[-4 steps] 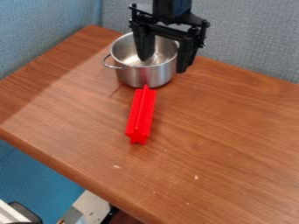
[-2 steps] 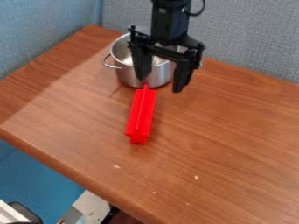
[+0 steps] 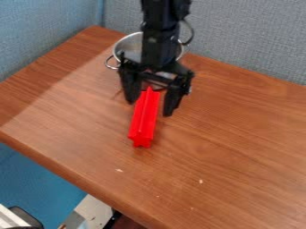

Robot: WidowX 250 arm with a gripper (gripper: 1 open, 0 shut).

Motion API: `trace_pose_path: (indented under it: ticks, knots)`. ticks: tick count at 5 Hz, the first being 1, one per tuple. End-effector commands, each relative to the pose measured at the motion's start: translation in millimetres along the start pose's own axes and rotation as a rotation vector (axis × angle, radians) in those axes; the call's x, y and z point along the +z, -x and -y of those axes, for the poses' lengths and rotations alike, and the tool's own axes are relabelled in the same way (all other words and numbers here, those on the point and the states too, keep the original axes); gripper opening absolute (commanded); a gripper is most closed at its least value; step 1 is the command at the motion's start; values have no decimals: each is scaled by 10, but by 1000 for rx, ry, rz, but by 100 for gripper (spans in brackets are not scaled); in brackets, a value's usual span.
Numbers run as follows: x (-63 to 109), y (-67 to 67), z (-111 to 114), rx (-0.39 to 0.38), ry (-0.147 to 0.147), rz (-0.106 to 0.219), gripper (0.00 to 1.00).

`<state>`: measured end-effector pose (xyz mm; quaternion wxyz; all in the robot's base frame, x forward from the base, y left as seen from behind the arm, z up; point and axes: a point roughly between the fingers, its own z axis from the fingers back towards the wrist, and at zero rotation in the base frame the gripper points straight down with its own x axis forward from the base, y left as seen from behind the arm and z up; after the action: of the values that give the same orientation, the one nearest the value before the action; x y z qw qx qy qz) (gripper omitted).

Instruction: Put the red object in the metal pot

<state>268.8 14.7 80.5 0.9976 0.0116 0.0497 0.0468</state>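
The red object, a long narrow bright red bar, lies flat on the wooden table, running from just in front of the metal pot toward the near edge. My gripper points straight down over the bar's far end, open, with one black finger on each side of the bar. Nothing is gripped. The arm hides most of the shiny steel pot; only its left rim and a side handle show behind the gripper.
The table's near edge runs diagonally across the bottom of the view, with floor beyond it. A blue wall stands behind the pot. Bare wood spreads left and right of the bar.
My gripper came down and toward the camera, from over the pot to straddling the bar's far end. It stayed open. The bar and the pot did not move.
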Motion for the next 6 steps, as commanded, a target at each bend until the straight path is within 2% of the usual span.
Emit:
trace_pose_path:
  ticks: [1,2,3,5,6]
  knots:
    - [29,-9,-124,32,-8,80,100]
    - [-76,-40,-159,48,-11,100,100]
    - [-131,-100,-188,74,2,119,100]
    - [-241,-197,-188,107,23,133,100]
    - [-293,-236,-186,118,27,133,0]
